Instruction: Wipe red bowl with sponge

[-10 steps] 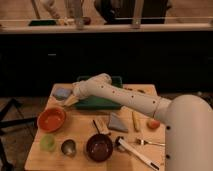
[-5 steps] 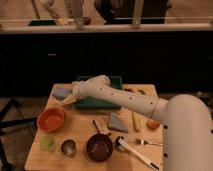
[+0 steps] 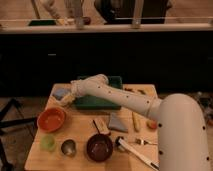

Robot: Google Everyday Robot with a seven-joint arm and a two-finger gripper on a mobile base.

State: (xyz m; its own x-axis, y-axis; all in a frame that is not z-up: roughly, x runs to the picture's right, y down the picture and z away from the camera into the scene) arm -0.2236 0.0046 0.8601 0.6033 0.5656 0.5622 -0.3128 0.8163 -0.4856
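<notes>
The red bowl (image 3: 51, 119) sits upright on the left side of the wooden table, orange-red with a lighter inside. The sponge (image 3: 60, 92), a small blue-grey pad, lies at the table's back left corner, behind the bowl. My white arm reaches in from the right, across the front of the green tray. My gripper (image 3: 68, 99) is at the sponge's near right edge, well above the table and just behind the red bowl. Whether it touches the sponge does not show.
A green tray (image 3: 116, 80) stands at the back middle. A dark bowl (image 3: 99, 147), a metal cup (image 3: 68, 147) and a small green cup (image 3: 48, 142) line the front edge. A grey-blue triangular piece (image 3: 118, 122), a wooden stick (image 3: 135, 121) and utensils (image 3: 137, 152) lie to the right.
The arm has barely moved. The gripper stays beside the sponge, and the bowl and other things have not shifted.
</notes>
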